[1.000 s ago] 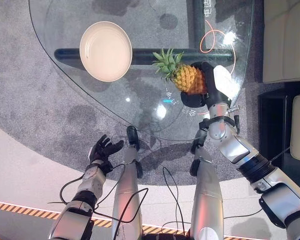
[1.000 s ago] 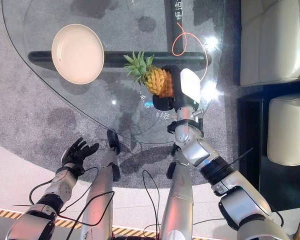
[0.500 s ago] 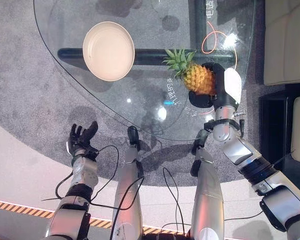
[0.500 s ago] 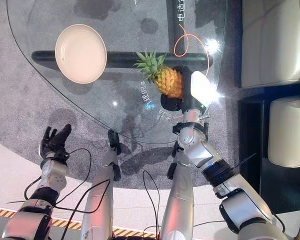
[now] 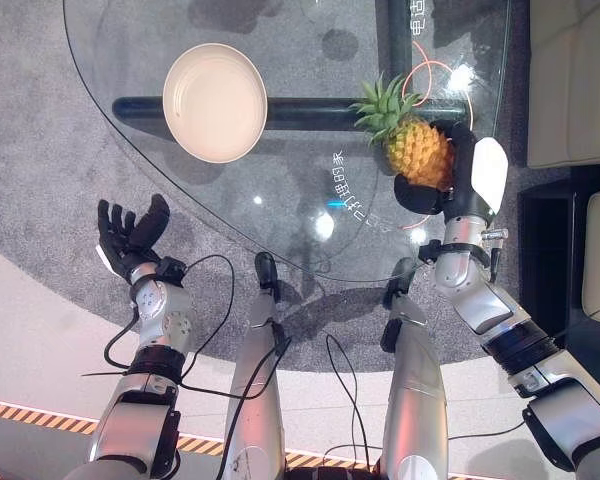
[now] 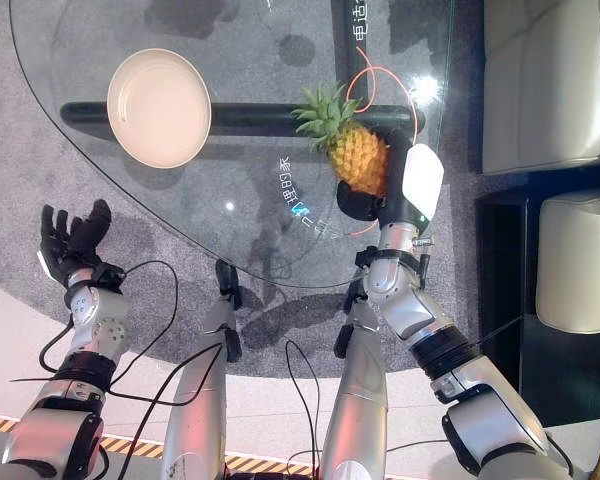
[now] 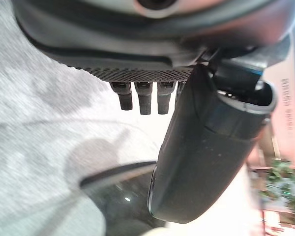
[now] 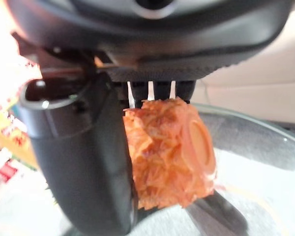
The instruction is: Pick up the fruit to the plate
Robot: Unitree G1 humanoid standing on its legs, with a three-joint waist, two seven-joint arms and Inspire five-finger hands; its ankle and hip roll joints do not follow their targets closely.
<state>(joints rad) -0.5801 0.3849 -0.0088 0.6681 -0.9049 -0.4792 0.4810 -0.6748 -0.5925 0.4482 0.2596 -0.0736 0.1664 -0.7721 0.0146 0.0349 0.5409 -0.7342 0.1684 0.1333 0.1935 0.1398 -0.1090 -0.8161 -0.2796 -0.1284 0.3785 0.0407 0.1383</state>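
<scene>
While the right hand (image 5: 458, 172) grips the pineapple (image 5: 416, 150), fingers and thumb curled round its orange body, the fruit sits at the right side of the glass table (image 5: 310, 190), leafy crown pointing far-left. Plate (image 5: 214, 102): cream, round, on the table's far-left part, well apart from the pineapple. Left hand (image 5: 127, 236): off the table's near-left edge, over grey carpet (image 5: 40, 150), fingers spread, holding nothing.

Round glass table (image 5: 130, 130), transparent, bright light glints on top. Dark bar-shaped base (image 5: 300, 108) visible through glass. Grey carpet (image 5: 40, 180) under table; pale smooth floor (image 5: 40, 340) nearer, striped orange-black hazard tape (image 5: 40, 418) along near edge. Cream sofa (image 6: 550, 80) at right, dark side unit (image 6: 500, 300) just beside it.
</scene>
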